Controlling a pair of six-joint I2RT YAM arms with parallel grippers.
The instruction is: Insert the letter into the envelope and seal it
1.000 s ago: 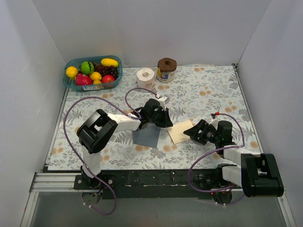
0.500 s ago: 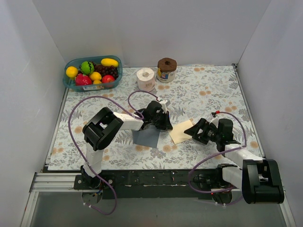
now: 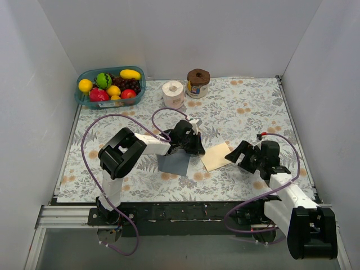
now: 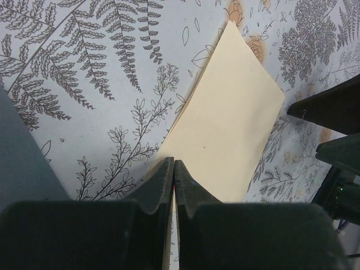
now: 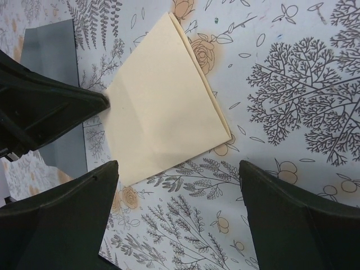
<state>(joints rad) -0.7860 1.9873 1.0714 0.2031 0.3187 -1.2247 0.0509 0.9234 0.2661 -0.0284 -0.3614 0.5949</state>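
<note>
Rightward and toward the bottom edge of the overhead view went the right arm (image 3: 292, 197) since the earlier frame, and its claw spread wider as it went. The left arm barely shifted.

On the floral tablecloth (image 3: 247, 107), the dark grey envelope (image 3: 174, 162) lay flat left of centre. The cream letter (image 3: 216, 156) lay just to its right, at the frame's centre, apart from it and angled. The right wrist view showed a doubled edge on the letter, so it was probably folded.

The right gripper (image 3: 237, 157) stood wide open and empty, its fingers either side of the letter's right end without touching it. The left gripper (image 3: 191, 143) was closed tight, its tips at the letter's left corner. Whether it pinched that corner or only pressed on it could not be told.

The step in hand looked like taking up the letter, with insertion and sealing not yet done. To do it well, the right gripper would need to come in low and close on the free right edge so that both layers are caught. The left should keep the corner from skidding. The envelope's mouth was hidden under the left claw, so its opening would need checking first.
</note>
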